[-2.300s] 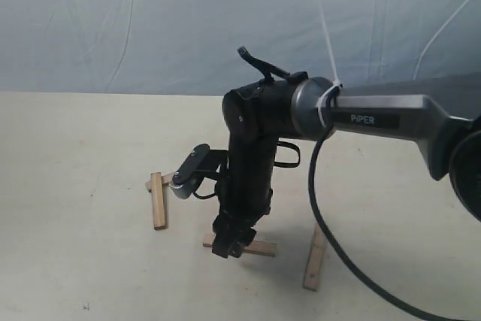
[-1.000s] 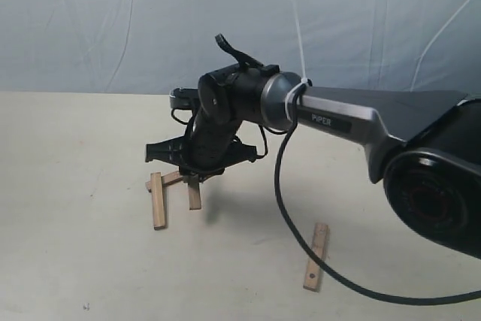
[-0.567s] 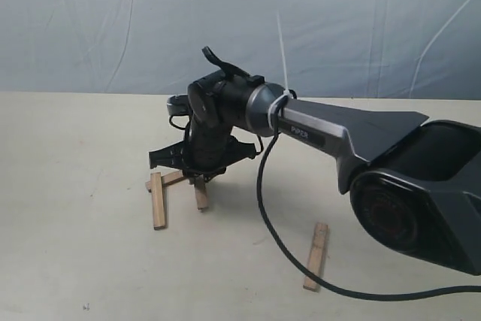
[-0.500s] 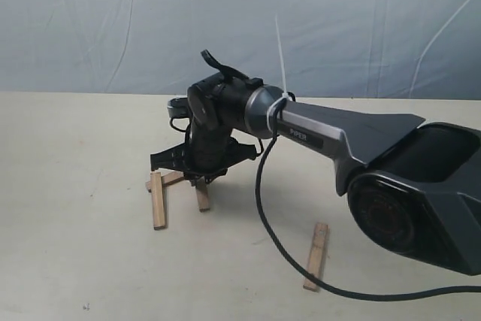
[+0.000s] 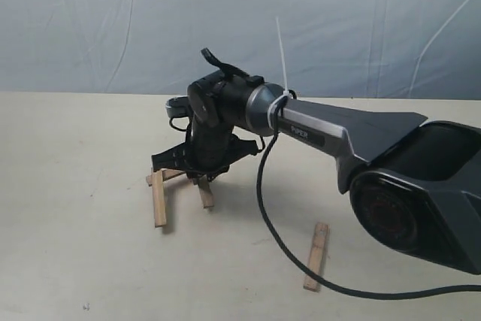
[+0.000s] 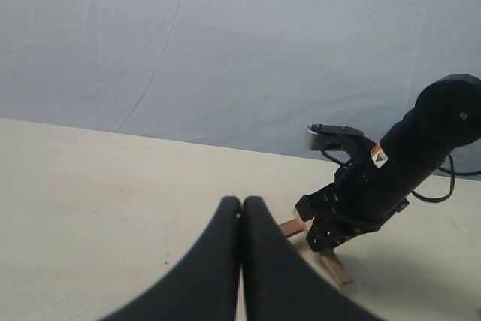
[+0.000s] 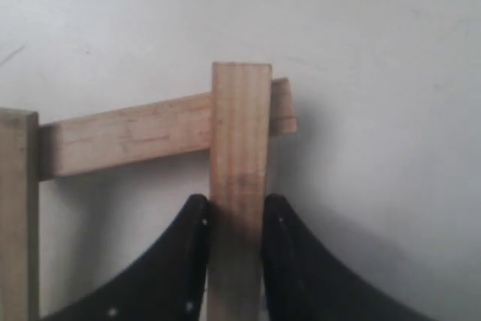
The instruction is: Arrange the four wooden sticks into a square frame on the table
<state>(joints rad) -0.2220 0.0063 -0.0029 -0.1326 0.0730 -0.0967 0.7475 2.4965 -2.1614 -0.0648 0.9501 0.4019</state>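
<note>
The gripped stick and the crosswise stick are pale raw wood, fine-grained and matt. The bench looks smooth, matt cream. The right fingers are matt black plastic; the backdrop is wrinkled blue-grey cloth.

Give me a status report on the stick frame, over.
Right gripper shut on third stick, end over cross stick. Left gripper shut, empty. Fourth stick lies apart.

**Fingers together, sticks farther off**

I hold my gripper over the pale counter, its two black fingers pressed flat together. Farther off, the other arm's gripper reaches down onto a wooden stick, with a second stick just beside it. A blue-grey backdrop rises behind.
</note>
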